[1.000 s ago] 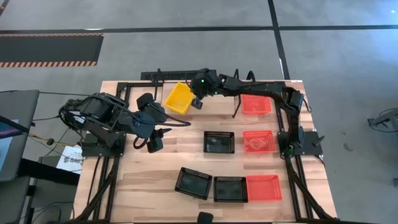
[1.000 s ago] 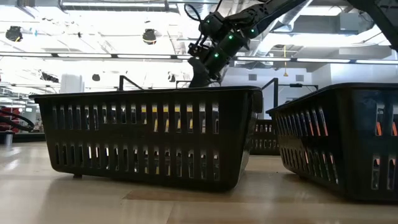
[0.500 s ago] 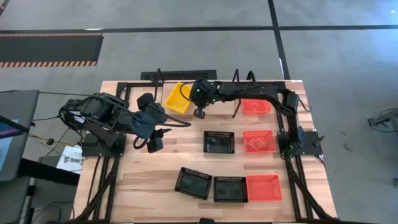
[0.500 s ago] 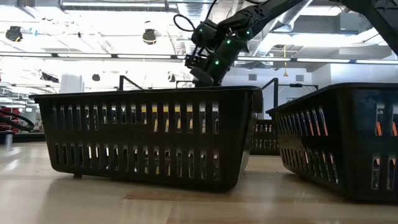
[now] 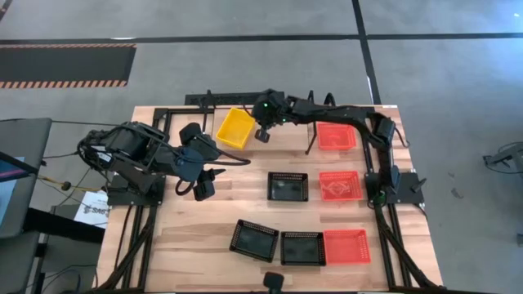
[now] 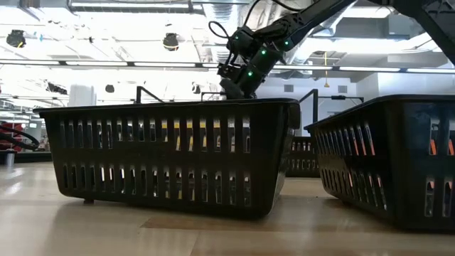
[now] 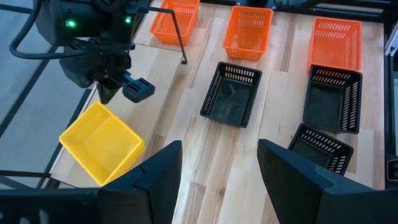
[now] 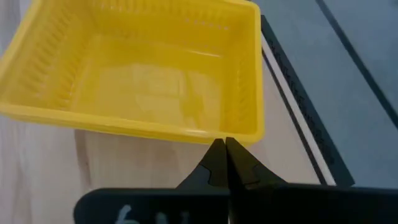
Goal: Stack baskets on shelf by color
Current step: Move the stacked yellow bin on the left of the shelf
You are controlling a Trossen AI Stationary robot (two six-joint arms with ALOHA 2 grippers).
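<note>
From above, we find the right gripper (image 5: 262, 135) at the counter's (image 5: 221, 219) far edge, its jaws together, just beside the yellow basket (image 5: 234, 128) on the wooden shelf (image 5: 286, 139). A red-orange basket (image 5: 336, 135) sits at the shelf's other end. The left gripper (image 5: 203, 187) waits near the counter's left side, jaws apart and empty.

At counter level, we see the right gripper (image 6: 233, 87) above and behind a black basket (image 6: 170, 156) that fills the foreground.

The left wrist view confirms the yellow basket (image 7: 102, 142) tilted, the right gripper (image 7: 124, 87) near its corner.

The right wrist view shows the jaws pressed together at the yellow basket's (image 8: 140, 71) rim; we cannot tell whether they touch it.
</note>
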